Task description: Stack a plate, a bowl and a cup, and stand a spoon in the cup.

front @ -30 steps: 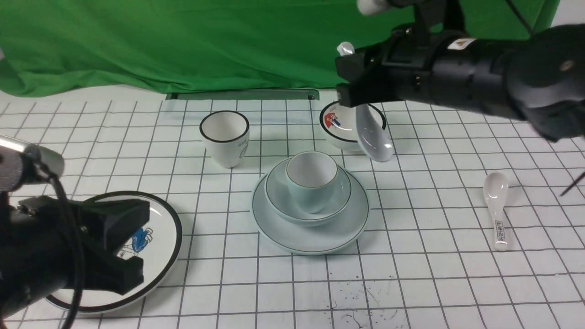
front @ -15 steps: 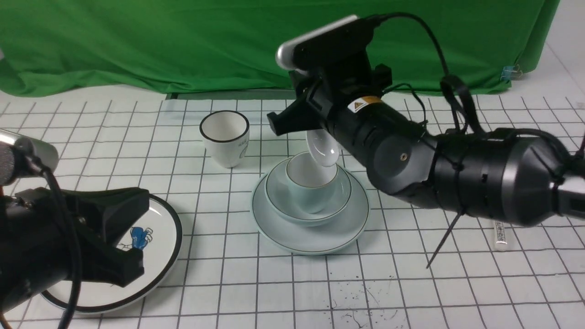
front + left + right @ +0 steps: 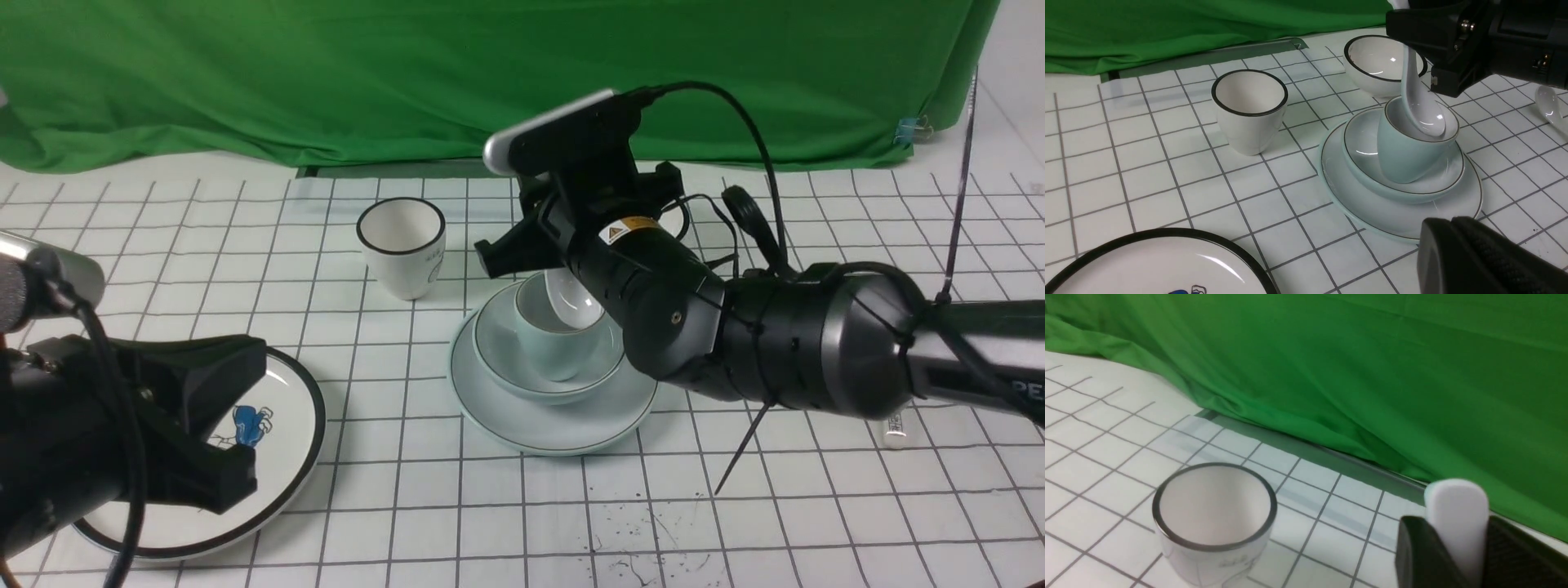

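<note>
The pale blue-green plate point(image 3: 555, 425) lies mid-table with the matching bowl point(image 3: 510, 363) on it and the short cup point(image 3: 555, 355) standing in the bowl. In the left wrist view the same plate point(image 3: 1372, 204), bowl point(image 3: 1363, 151) and cup point(image 3: 1400, 159) show as one stack. My right gripper point(image 3: 559, 265) hangs just above the cup, shut on the handle of the plain white spoon point(image 3: 1421, 110). The spoon's scoop end dips into the cup's mouth. The handle tip point(image 3: 1455, 506) sticks out between the black fingers. My left gripper point(image 3: 220, 433) is shut and empty at the near left.
A taller white black-rimmed cup point(image 3: 402, 245) stands behind and left of the stack. The cartoon plate point(image 3: 286, 441) lies under my left gripper. A black-rimmed bowl point(image 3: 1376, 61) sits behind the stack, and a printed spoon point(image 3: 1549, 102) lies to the right. Green cloth point(image 3: 326, 82) closes the back.
My right arm swung left and down from over the back-right bowl, carrying the spoon, whose scoop now dips into the cup. The left arm barely moved.
</note>
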Robot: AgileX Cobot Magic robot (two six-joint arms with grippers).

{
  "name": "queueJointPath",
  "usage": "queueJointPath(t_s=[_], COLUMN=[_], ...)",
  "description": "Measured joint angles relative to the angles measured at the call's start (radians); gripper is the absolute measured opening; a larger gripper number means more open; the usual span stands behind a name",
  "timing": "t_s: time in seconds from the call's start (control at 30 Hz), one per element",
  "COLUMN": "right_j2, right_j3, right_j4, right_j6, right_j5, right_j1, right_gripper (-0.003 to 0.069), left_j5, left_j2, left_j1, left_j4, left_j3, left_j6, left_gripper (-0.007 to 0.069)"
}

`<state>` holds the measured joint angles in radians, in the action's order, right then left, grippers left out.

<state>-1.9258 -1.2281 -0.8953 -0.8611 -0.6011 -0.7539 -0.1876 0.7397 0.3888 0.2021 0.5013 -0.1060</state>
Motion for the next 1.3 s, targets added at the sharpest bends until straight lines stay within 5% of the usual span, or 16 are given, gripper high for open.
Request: queueJointPath(t_s=[0.33,0.43,0.63,0.73,1.07,1.3], right_j2=[0.043,0.123,0.366,0.458,0.721,0.945], right_j3=[0.000,0.000,0.000,0.000,0.005,0.175], right_j4=[-0.007,-0.009,-0.008,0.027,0.413,0.507], right_j6=[-0.001,-0.003,-0.026,-0.026,0.167,0.294], right_j5=[0.076,0.207,0.666,0.834,1.245,1.156], right_j1=[0.000,0.000,0.000,0.000,0.000,0.000], right_gripper=[0.0327,0.0291,0.0069,0.0022,0.0014,0.0014], left_j5=[-0.058,-0.164,-0.554,-0.700,-0.795,-0.798], left_j2=[-0.032,-0.072,-0.209,-0.259,-0.471,-0.506], left_j1=[0.000,0.000,0.000,0.000,0.000,0.000], left_j4=[0.000,-0.007,-0.098,-0.130,-0.195,-0.202], left_j3=[0.003,0.019,0.073,0.088,0.090,0.090], left_j6=[0.002,0.004,0.022,0.022,0.023,0.023], left_gripper=[-0.0034,-0.0034,-0.0034,-0.0034,-0.0033,-0.0031])
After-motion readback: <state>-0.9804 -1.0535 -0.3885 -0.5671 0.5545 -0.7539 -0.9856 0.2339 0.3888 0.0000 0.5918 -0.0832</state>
